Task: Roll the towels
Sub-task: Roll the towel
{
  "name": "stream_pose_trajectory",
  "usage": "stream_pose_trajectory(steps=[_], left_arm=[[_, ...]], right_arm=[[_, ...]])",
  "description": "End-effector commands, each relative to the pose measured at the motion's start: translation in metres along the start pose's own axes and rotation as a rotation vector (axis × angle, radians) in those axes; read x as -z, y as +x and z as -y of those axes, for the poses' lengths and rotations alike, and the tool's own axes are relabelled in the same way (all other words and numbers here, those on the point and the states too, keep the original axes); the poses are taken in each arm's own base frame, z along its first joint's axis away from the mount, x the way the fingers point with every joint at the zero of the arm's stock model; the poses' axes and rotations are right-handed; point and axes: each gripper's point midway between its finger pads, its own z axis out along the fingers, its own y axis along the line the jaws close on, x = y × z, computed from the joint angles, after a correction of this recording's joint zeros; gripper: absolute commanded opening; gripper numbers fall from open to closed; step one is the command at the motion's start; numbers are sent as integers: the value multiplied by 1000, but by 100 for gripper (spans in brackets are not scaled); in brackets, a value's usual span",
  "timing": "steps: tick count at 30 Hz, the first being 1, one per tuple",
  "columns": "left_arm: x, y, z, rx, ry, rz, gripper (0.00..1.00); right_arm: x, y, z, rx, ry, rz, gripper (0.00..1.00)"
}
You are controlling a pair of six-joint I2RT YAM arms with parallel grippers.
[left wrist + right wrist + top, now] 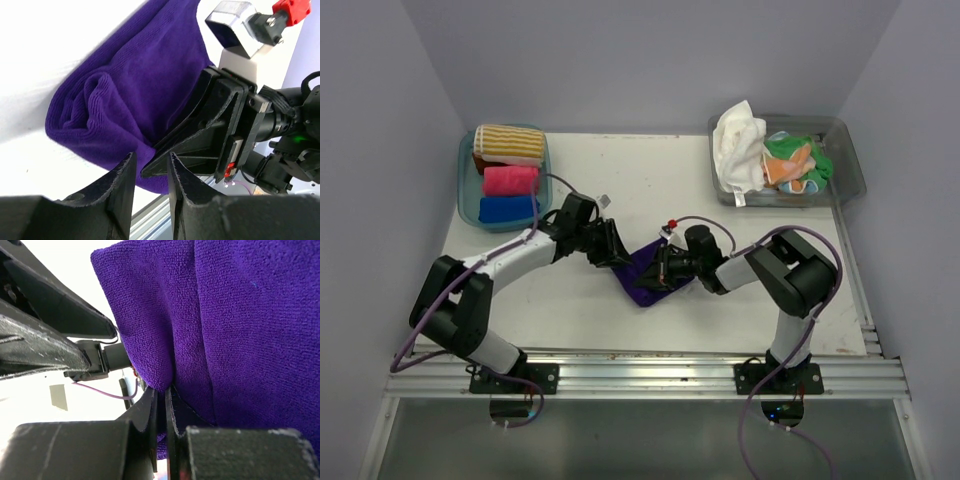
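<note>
A purple towel [645,278] lies bunched and partly folded at the middle of the table, between both grippers. My right gripper [162,390] is shut on a fold of this towel [240,325], with purple cloth pinched between its fingers. My left gripper [151,157] stands at the towel's [125,85] upper left edge. Its jaws are narrowly apart with nothing between them, and the cloth's corner and the right gripper's black finger [200,135] sit just past its tips. From above, the left gripper [613,250] and right gripper [665,268] nearly meet over the cloth.
A blue tub [466,195] at the back left holds rolled striped [510,143], pink [510,180] and blue [507,209] towels. A clear tub [850,180] at the back right holds loose white [740,145], orange [788,168] and green [817,160] towels.
</note>
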Motion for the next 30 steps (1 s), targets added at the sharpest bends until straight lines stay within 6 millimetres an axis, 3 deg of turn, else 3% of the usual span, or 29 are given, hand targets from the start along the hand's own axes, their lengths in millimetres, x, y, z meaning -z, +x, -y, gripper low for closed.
stream_pose_trajectory(steps=[1,11,19,23,30], left_arm=[[-4,-16,21,-56,63,26,33],[-7,-16,19,-61,50,32,31],[24,-27,26,-100,19,151,32],[21,-20,9,-76,-37,137,24],[17,-13,-12,-20,-111,141,25]], right_arm=[[3,-2,-8,7,-56,0,0],[7,-5,-6,-15,-93,22,0],[6,-7,-5,-73,-169,42,0],[6,-6,-3,-91,-185,48,0],[6,-6,-2,-97,-185,49,0]])
